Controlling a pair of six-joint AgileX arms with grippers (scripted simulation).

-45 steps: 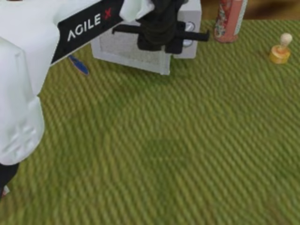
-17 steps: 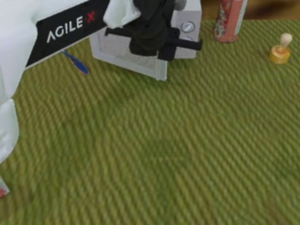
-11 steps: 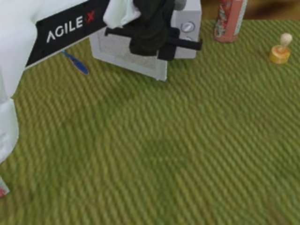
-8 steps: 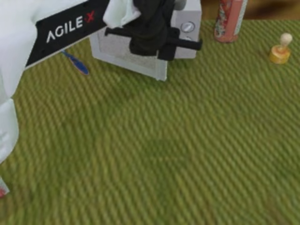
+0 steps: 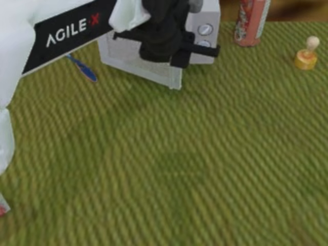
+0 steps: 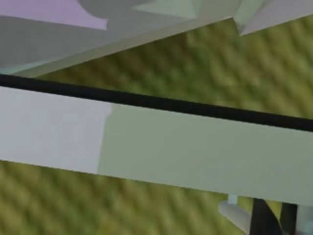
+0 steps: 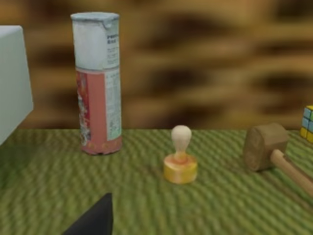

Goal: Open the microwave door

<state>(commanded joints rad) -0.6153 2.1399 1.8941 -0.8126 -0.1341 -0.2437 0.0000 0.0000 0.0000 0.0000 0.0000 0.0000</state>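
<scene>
The microwave [image 5: 205,31] stands at the 12 o'clock edge of the bench [image 5: 195,164], slightly toward 11. Its door [image 5: 154,69] is swung partly out from the body, the free edge pointing toward 5 o'clock and the hinge side toward 9. The two round knobs sit on the panel at the microwave's 3 o'clock side.

The left arm reaches in from 10 o'clock, and its left tool [image 5: 166,43] hangs directly over the door's upper edge near the free end. Whether its fingers are spread or pinching the door cannot be told from above. The left wrist view shows only a pale band with a black line, close up, over green cloth.

A blue pen [image 5: 84,70] lies on the bench at 9 o'clock of the microwave. A tall red-and-white can [image 5: 251,23] stands just at 3 o'clock of it, and a yellow stamp [image 5: 306,54] with a pale knob stands farther toward 3.

The right wrist view shows the can, the stamp, a wooden mallet [image 7: 274,152] and a coloured cube [image 7: 308,122]. A dark tip of the right tool [image 7: 95,220] shows there; its state cannot be told.
</scene>
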